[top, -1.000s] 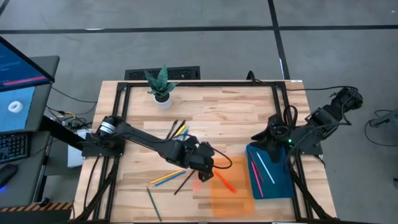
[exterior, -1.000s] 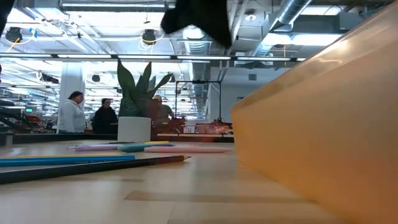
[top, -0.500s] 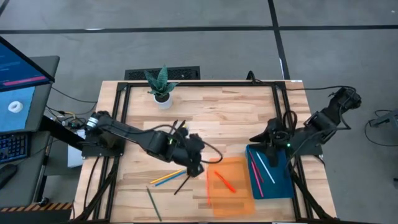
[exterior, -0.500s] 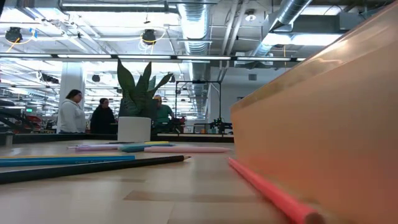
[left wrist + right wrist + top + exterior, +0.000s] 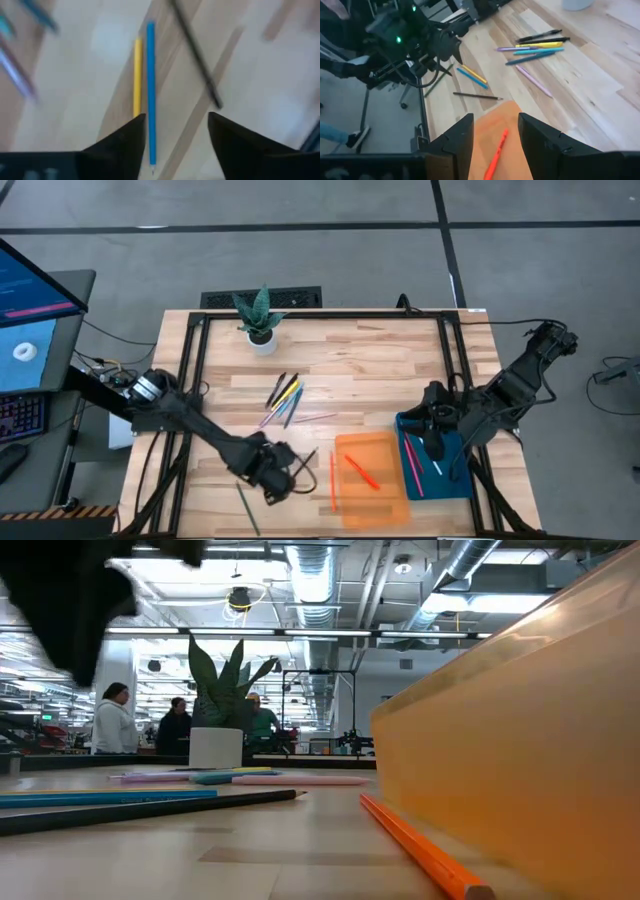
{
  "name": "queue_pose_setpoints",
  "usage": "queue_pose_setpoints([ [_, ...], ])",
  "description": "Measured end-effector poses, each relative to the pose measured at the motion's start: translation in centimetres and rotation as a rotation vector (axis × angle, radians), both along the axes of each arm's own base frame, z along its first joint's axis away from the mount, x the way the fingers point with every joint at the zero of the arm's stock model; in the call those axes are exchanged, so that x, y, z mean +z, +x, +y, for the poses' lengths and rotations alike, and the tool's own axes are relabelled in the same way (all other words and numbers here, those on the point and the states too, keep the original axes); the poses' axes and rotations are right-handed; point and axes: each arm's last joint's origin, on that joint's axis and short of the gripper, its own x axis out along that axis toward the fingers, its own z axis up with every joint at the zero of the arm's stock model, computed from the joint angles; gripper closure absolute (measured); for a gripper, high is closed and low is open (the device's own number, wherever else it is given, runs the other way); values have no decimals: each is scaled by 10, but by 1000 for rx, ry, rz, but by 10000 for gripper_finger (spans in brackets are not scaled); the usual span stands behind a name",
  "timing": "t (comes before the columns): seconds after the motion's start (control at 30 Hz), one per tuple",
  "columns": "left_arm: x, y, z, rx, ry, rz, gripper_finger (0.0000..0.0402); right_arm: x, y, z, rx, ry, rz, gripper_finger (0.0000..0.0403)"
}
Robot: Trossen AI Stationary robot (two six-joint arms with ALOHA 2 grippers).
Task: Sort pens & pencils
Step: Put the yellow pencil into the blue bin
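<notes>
Now, left hand (image 5: pixel 175 142) open, above blue pencil (image 5: pixel 150 90), yellow pencil (image 5: pixel 137 75) alongside

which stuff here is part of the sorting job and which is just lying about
Part of the job:
- pens and pencils loose on the table
- orange tray with a red pen in it
- blue tray holding a few pens
- orange pencil beside the orange tray

Just lying about:
- potted plant
- monitor off the table

We see a potted plant (image 5: pixel 259 319) well beyond the left claw (image 5: pixel 272 478), and people (image 5: pixel 113 722) in the room behind.
</notes>
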Motion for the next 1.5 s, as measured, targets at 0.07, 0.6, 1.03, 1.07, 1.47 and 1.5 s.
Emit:
queue_pose_setpoints([
  [0.07, -15, -7, -4, 20, -7, 2, 176, 0, 0, 0, -3, 3, 0, 228],
  [0.6, -42, -37, 21, -7, 72, 74, 188, 1, 0, 1, -24, 48, -8, 228],
  [1.03, -71, -45, 29, -2, 32, 59, 217, 1, -1, 2, -25, 62, -7, 228],
  [1.07, -71, -45, 29, -14, 28, 59, 221, 1, -1, 2, -26, 63, -6, 228],
  [1.47, -75, -44, 37, -33, -2, 109, 388, 1, -1, 2, -35, 76, -6, 228],
  [1.5, -75, -44, 38, -31, -4, 111, 388, 1, -1, 2, -35, 76, -6, 228],
])
